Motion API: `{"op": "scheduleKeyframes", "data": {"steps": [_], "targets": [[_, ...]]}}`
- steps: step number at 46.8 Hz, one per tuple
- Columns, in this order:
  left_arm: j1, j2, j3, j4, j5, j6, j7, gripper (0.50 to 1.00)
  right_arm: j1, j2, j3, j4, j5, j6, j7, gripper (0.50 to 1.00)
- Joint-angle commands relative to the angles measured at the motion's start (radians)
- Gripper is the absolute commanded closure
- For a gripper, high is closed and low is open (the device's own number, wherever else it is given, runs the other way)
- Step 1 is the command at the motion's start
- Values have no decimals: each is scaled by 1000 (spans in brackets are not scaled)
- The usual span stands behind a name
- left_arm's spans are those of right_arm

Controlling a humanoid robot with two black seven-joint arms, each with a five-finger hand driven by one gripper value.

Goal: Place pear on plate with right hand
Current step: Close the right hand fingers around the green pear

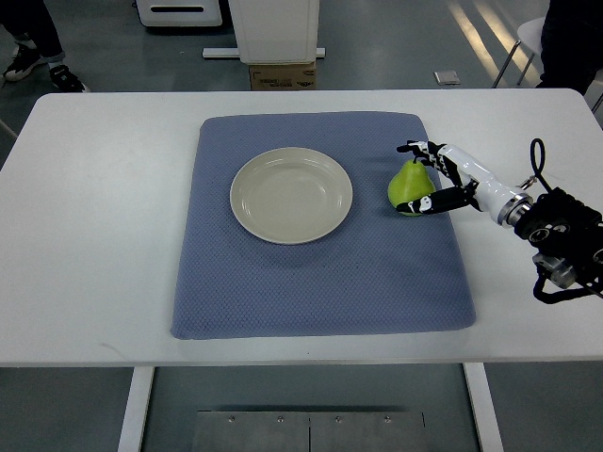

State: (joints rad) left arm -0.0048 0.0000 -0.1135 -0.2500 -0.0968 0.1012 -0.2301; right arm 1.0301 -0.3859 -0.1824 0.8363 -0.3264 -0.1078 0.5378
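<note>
From the top view, you are looking down on a white table (94, 235) with a blue-grey mat (320, 282) lying across its middle. A cream plate (291, 195) is sitting on the mat, toward the mat's far edge and a little left of its centre, and it is carrying nothing.

Your right hand (429, 179) is reaching in from the table's right edge, its white and black arm crossing onto the mat's right side. The green pear (408, 184) is standing upright on the mat near that right edge, its stem end pointing toward the far side of the table, well apart from the plate's rim. The hand is cupping the pear: the upper fingers (416, 148) are curving around the pear's narrow top, while the thumb (435, 201) is lying along its lower flank. The digits are touching or nearly touching the fruit on both sides, but you are seeing a hand still open around the pear, which is resting on the mat beneath it.

Beyond the table's far edge, a cardboard box (282, 75) is sitting on the floor below a white cabinet (275, 28), and a person's shoe (66, 79) is showing at the upper left corner.
</note>
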Motion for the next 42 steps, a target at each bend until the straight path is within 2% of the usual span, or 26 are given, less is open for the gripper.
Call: {"op": "scheduleKeyframes", "data": {"steps": [1,3,15,22,42], "targets": [[-1,0,0,0,0,0,0,500,-1,5,-3,-2,0,-6,-1,530],[-1,0,0,0,0,0,0,500,-1,7,-11,-3,0,-6,-2,548],[0,0,-2,0,0,0,0,500,4,19,-23,-16,0,-15,-2,551],[0,0,0,0,0,0,0,500,7,21,-38,-28,-7,-27,-6,574],[0,0,0,0,0,0,0,500,8,22,-66,-37,-8,-43,-2,578]]}}
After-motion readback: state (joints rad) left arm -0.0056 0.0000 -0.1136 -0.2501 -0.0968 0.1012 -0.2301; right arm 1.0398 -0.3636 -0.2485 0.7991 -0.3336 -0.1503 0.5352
